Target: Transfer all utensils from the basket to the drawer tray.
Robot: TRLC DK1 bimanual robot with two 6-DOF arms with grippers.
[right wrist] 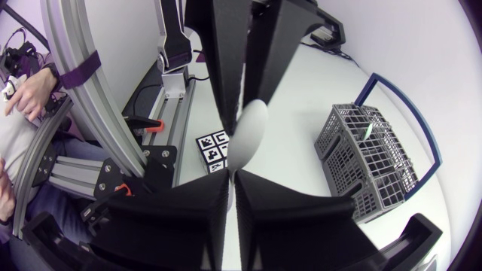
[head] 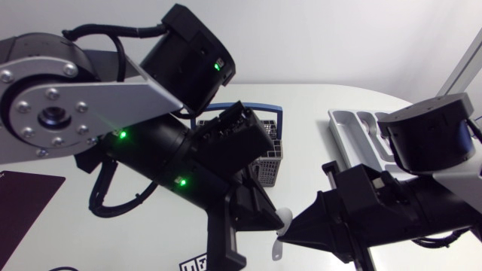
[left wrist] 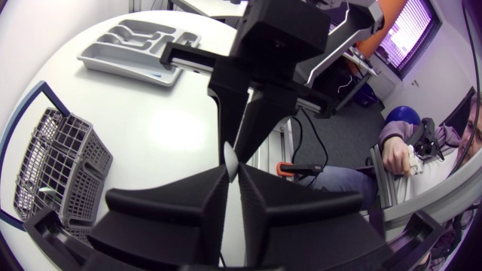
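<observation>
A white plastic spoon (head: pixel 283 221) hangs above the table's front middle, between my two grippers. My left gripper (head: pixel 273 218) comes at it from the basket side, its fingers shut on one end (left wrist: pixel 231 159). My right gripper (head: pixel 292 226) meets it tip to tip and is shut on the spoon's narrow part, with the bowl (right wrist: pixel 250 124) sticking out ahead of its fingers. The grey wire basket (head: pixel 268 164) with a blue handle stands behind the left gripper; something green (right wrist: pixel 367 132) shows inside it. The grey drawer tray (head: pixel 352 124) lies at the back right.
A black-and-white marker tag (head: pixel 197 265) is stuck on the table near the front edge, below the grippers. A dark mat (head: pixel 22 197) lies at the front left. The white table (head: pixel 316 98) shows bare between basket and tray.
</observation>
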